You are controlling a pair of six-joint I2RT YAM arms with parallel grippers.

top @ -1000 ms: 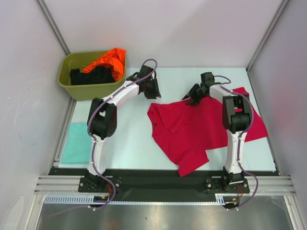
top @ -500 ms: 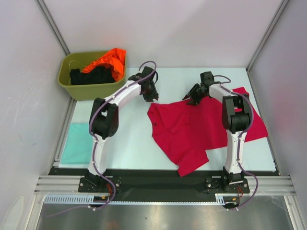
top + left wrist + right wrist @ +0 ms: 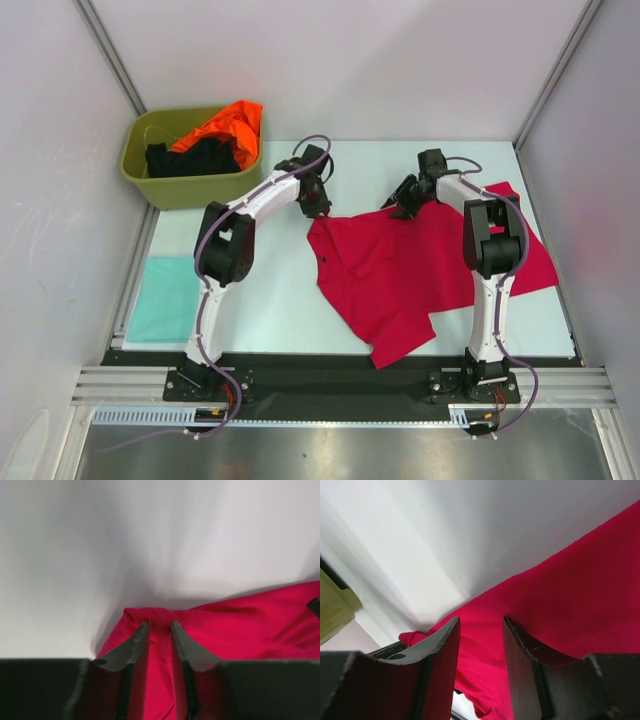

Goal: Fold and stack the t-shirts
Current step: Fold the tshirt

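A crimson-red t-shirt (image 3: 400, 270) lies spread on the white table, right of centre. My left gripper (image 3: 318, 207) is at its far left corner. In the left wrist view the gripper (image 3: 158, 625) is shut on a bunched fold of the red cloth (image 3: 240, 620). My right gripper (image 3: 398, 207) is at the shirt's far edge. In the right wrist view the gripper (image 3: 480, 625) has red cloth (image 3: 570, 580) between its fingers. A pale teal folded shirt (image 3: 165, 298) lies at the table's left edge. Orange (image 3: 228, 125) and black (image 3: 190, 158) shirts sit in the tub.
The olive-green tub (image 3: 190, 188) stands at the far left corner, close to my left arm. White walls enclose the table on the left, back and right. A black strip runs along the near edge by the arm bases.
My left gripper has lowered to the shirt's far left corner and closed on it. The right arm has not moved.
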